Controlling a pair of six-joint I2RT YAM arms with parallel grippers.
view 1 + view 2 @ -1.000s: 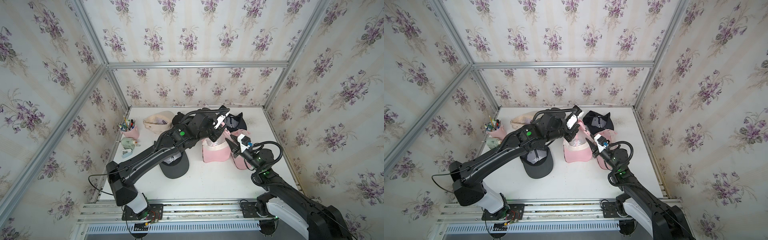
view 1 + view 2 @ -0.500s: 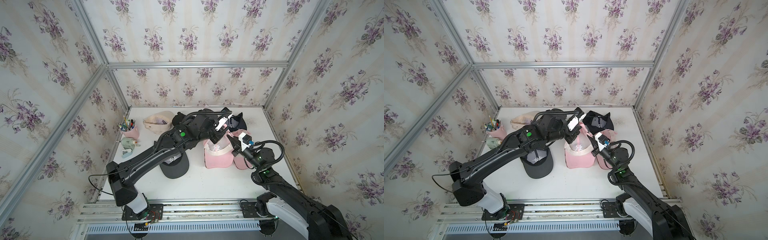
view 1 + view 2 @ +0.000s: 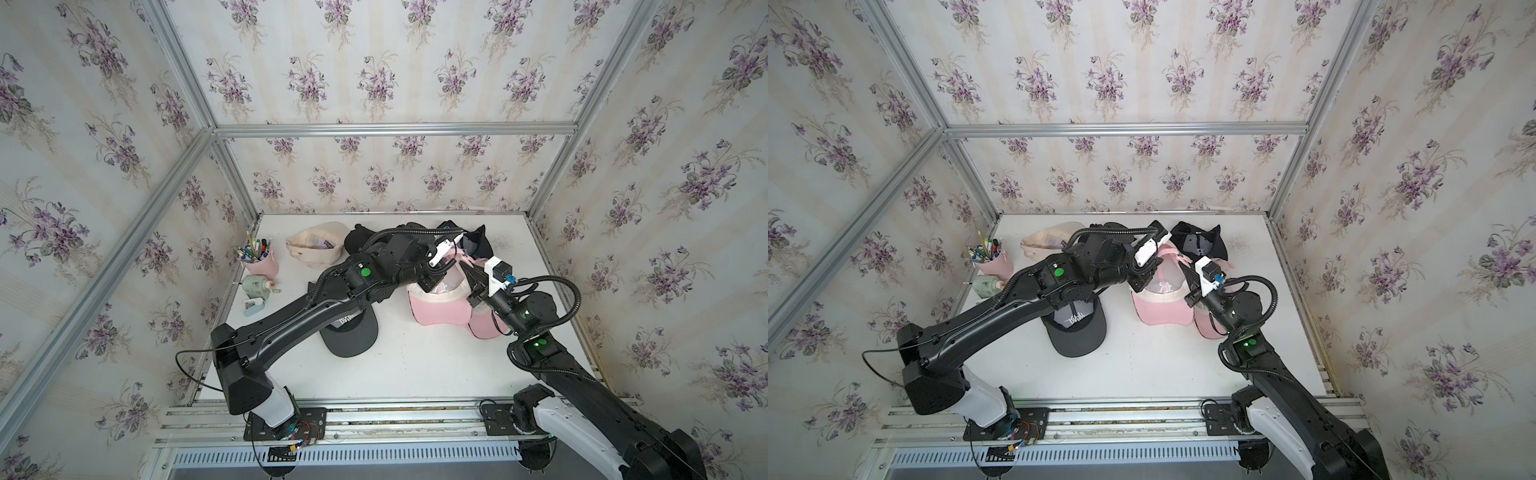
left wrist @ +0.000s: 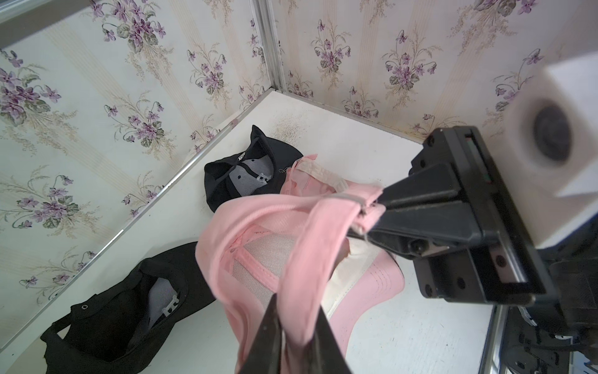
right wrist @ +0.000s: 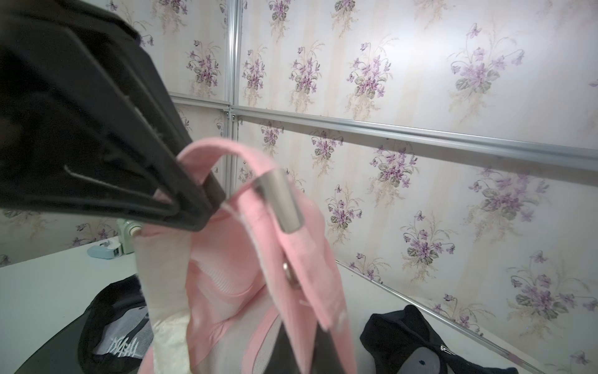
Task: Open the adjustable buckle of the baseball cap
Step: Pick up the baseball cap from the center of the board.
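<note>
You are working on the buckle-release step. The pink cap (image 3: pixel 438 307) is hanging between your two hands by its rear strap (image 4: pixel 310 246), with its brim drooping below them toward the bench (image 3: pixel 415 374). Whether the brim is touching the bench I cannot tell. Your right hand (image 4: pixel 370 212) is clenching the strap, pinching the fabric just short of the buckle (image 5: pixel 280 200). From there the strap is looping across to your left hand (image 4: pixel 299 327) and lying between its fingers (image 4: pixel 268 333). Whether they are pressing it or letting go I cannot tell.

To do this well, I judge you should be holding the right hand firm as the anchor and taking the left hand's bite close to the buckle. Be pulling along the strap's own line, away from the right hand, so the band is feeding through the clasp rather than twisting it. Be going slowly, because the sagging band could be slipping out of a light pinch.

The strap is looking like thin, soft woven cloth, floppy and folding on itself. The buckle is a small curved metal sleeve, smooth and shiny, and probably slick to grip. A little metal stud (image 5: pixel 287 270) is sitting on the strap between the buckle and the right hand. The crown is hanging limp, showing a pale mesh-like lining.
</note>
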